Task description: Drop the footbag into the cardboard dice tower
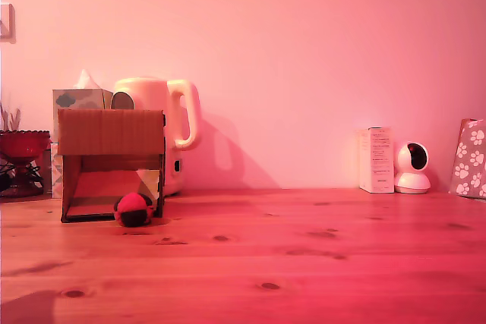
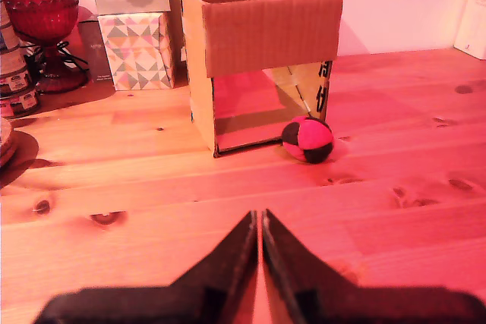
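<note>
The footbag [image 1: 134, 209] [image 2: 307, 139], a small red and black ball, rests on the wooden table just outside the front opening of the cardboard dice tower [image 1: 111, 132] [image 2: 269, 33], at the corner on the exterior view's right. The tower stands upright with its top open. My gripper [image 2: 260, 218] shows only in the wrist view: its two dark fingers meet at the tips, shut with nothing held, well short of the footbag and above bare table. The arm does not appear in the exterior view.
Behind the tower stand a pale kettle [image 1: 161, 111], a tissue box [image 1: 77, 99] and a patterned box [image 2: 139, 51]. A dark red bowl [image 1: 23, 144] [image 2: 48, 14] on a stand sits beside them. A white carton [image 1: 375, 159], small camera [image 1: 412, 168] and paw-print bag [image 1: 471, 158] line the wall.
</note>
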